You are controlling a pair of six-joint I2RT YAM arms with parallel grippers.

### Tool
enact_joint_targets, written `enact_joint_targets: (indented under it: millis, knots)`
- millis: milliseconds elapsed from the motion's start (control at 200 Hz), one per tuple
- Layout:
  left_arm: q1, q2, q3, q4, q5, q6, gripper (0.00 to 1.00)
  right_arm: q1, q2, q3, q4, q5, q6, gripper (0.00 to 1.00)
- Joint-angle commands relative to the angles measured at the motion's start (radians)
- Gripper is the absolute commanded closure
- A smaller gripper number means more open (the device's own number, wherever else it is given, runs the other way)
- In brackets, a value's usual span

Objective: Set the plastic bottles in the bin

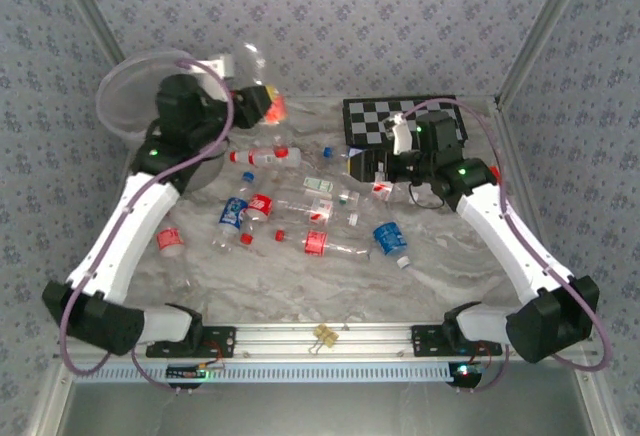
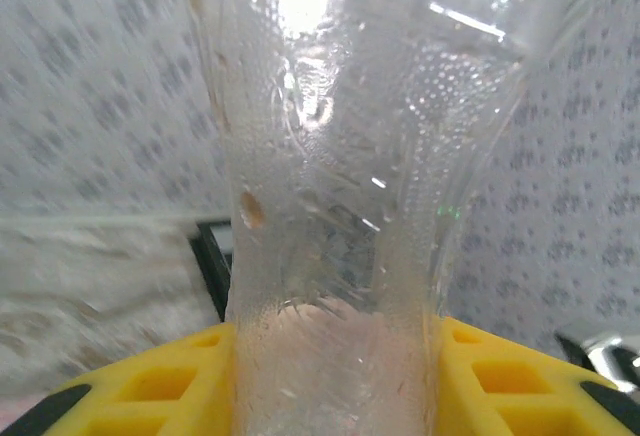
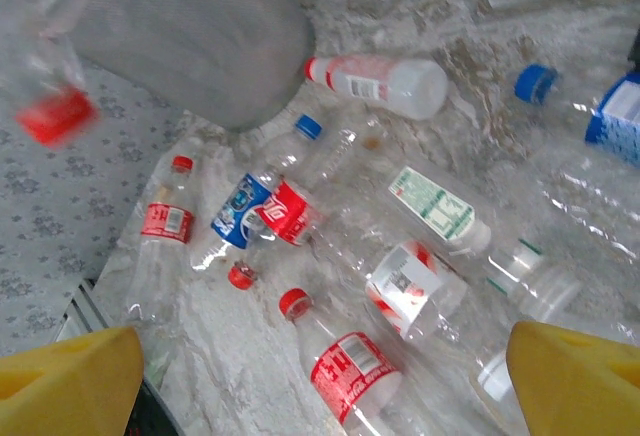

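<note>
Your left fingers (image 2: pixel 150 391) grip a clear bottle (image 2: pixel 330 256) just beside the bin (image 1: pixel 122 81); your right fingers (image 3: pixel 70 381) stand open. The other bottles (image 1: pixel 322 244) near the bin look light, thin, slippery: hold each at its middle.

Marble-look table (image 1: pixel 300 291) is a mess: plastic bottles (image 1: pixel 316 243) lying on their sides all over the middle (red, blue and white labels), checkerboard (image 1: pixel 375 121) flat at the far right, bin (image 1: pixel 118 104) standing far left.

A clear plastic bottle (image 2: pixel 340 206) is gripped between the left gripper's (image 2: pixel 335 381) yellow fingers (image 2: pixel 150 391). A patterned wall (image 2: pixel 90 86) is seen behind it.
</note>
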State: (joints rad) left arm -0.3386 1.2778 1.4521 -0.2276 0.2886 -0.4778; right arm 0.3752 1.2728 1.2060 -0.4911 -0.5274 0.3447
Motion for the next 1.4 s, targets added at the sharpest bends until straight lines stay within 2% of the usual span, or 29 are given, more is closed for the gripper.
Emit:
enact_joint_targets:
  millis: [0, 130, 220, 315, 495, 635, 765, 855, 1079, 1394]
  knots:
    - [0.078, -0.062, 0.096, -0.119, -0.093, 0.103, 0.63, -0.001, 0.006, -0.005, -0.056, 0.035, 0.015, 0.05]
    - [0.258, -0.097, 0.146, -0.170, -0.105, 0.096, 0.68, 0.004, 0.007, 0.006, -0.103, 0.019, 0.019, 0.06]
    - [0.379, -0.088, 0.176, -0.174, -0.128, 0.085, 0.76, 0.021, 0.009, 0.024, -0.145, 0.020, 0.003, 0.06]
    - [0.436, -0.035, 0.220, -0.201, -0.179, 0.135, 0.81, 0.032, 0.007, 0.036, -0.178, 0.046, -0.015, 0.06]
    - [0.475, 0.181, 0.403, -0.313, -0.238, 0.226, 1.00, 0.034, -0.039, 0.080, -0.246, 0.067, -0.045, 0.07]
    - [0.481, 0.373, 0.619, -0.443, -0.288, 0.295, 1.00, 0.023, -0.063, 0.100, -0.309, 0.125, -0.062, 0.07]
    - [0.482, 0.588, 0.888, -0.730, -0.289, 0.376, 1.00, -0.003, -0.087, 0.061, -0.321, 0.137, -0.072, 0.07]
    - [0.481, 0.687, 0.986, -0.849, -0.306, 0.412, 1.00, -0.023, -0.099, 0.037, -0.310, 0.130, -0.066, 0.07]
    - [0.480, 0.808, 0.977, -0.976, -0.240, 0.477, 1.00, -0.059, -0.093, 0.034, -0.330, 0.156, -0.076, 0.07]
    - [0.457, 0.900, 0.812, -0.920, -0.212, 0.509, 1.00, -0.092, -0.087, 0.009, -0.316, 0.182, -0.092, 0.07]
